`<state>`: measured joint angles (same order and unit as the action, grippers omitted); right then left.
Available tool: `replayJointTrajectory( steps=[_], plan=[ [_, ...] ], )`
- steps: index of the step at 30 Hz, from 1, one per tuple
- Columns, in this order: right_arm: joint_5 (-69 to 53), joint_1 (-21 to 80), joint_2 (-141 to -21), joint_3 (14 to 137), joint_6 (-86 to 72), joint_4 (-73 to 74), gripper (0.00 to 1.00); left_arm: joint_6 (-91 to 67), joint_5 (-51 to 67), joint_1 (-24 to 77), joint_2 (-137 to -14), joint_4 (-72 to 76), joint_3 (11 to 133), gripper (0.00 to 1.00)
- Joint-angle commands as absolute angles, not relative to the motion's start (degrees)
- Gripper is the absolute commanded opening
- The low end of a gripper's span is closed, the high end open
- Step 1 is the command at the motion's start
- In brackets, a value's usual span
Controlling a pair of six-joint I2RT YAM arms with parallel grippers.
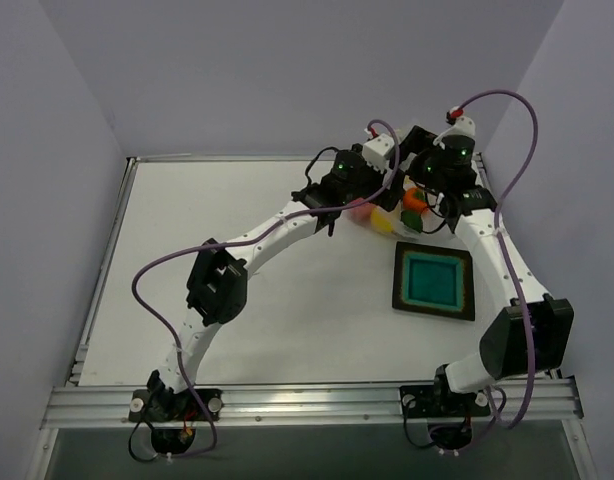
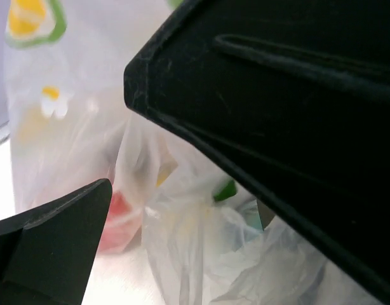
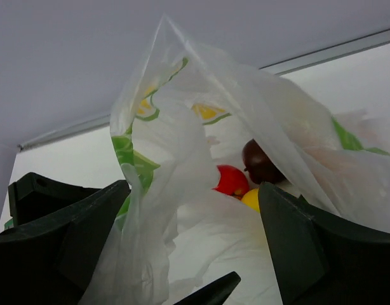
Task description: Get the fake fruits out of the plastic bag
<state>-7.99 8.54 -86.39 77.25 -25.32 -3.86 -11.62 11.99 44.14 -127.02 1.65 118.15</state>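
The plastic bag (image 1: 390, 203), thin whitish film with green and yellow print, lies at the far right-centre of the table with the fake fruits inside: orange (image 1: 415, 197), green (image 1: 412, 217), yellow (image 1: 382, 223) and red (image 1: 359, 212). My left gripper (image 1: 377, 190) is at the bag's left side, and my right gripper (image 1: 424, 192) is over its right side. In the left wrist view the bag (image 2: 182, 254) fills the gap of my open left gripper (image 2: 182, 203). In the right wrist view my open right gripper (image 3: 195, 190) straddles the bag (image 3: 182, 127); dark red (image 3: 262, 162), red (image 3: 232, 180) and yellow (image 3: 251, 199) fruits show in its mouth.
A dark square tray with a teal inside (image 1: 434, 281) lies on the table just in front of the bag, beside the right arm. The table's back edge and the grey walls are close behind the bag. A black tip (image 3: 208, 293) shows at the bottom of the right wrist view.
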Motion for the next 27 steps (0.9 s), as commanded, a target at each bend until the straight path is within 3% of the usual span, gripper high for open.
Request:
replayJointTrajectory(
  steps=[1,3,5,6,7,10,11,13,14,15,17,21,27],
  plan=[
    [-6.96,9.05,-74.04,72.27,-26.81,-4.13,0.79,-11.25,6.42,42.81,-129.28,0.09,126.46,0.94],
    [-4.93,8.97,-71.12,69.45,-27.16,-4.22,0.77,-11.42,6.33,42.45,-130.86,-2.19,129.89,0.98],
    [-1.07,8.88,-67.95,65.05,-27.60,-4.39,0.73,-12.13,6.50,41.75,-131.48,-1.94,130.95,0.84],
    [-0.18,8.79,-67.33,63.82,-27.42,-4.39,0.70,-12.39,6.76,41.57,-131.48,-1.24,130.96,0.76],
    [1.83,8.53,-66.89,62.76,-27.07,-4.31,0.68,-13.18,7.03,41.31,-131.57,-1.06,131.04,0.61],
    [4.82,8.44,-66.45,59.86,-26.19,-4.31,0.66,-13.97,7.56,40.78,-131.66,-0.97,130.96,0.29],
    [7.79,8.35,-65.92,58.37,-26.02,-4.22,0.66,-14.06,7.65,40.52,-131.66,-0.97,130.87,0.14],
    [9.84,8.17,-64.00,57.13,-25.93,-4.74,0.73,-14.85,7.65,40.17,-131.57,-0.97,129.73,0.03],
    [8.89,8.09,-63.55,56.78,-25.41,-5.27,0.79,-15.20,7.65,39.73,-131.49,-0.18,129.12,0.02],
    [7.40,8.09,-63.46,57.21,-25.14,-5.62,0.92,-15.55,7.91,39.47,-131.40,1.74,127.98,0.03],
    [2.93,8.09,-64.16,58.88,-24.44,-5.45,1.00,-17.22,8.35,38.85,-131.31,2.72,126.83,0.02],
    [-6.23,8.09,-63.90,63.44,-24.78,-5.18,1.00,-20.30,9.40,37.18,-130.17,6.76,122.62,0.02],
    [5.18,6.78,-64.06,61.79,-23.20,-3.96,0.91,-23.72,10.72,35.77,-127.44,11.59,115.58,0.02]
  ],
)
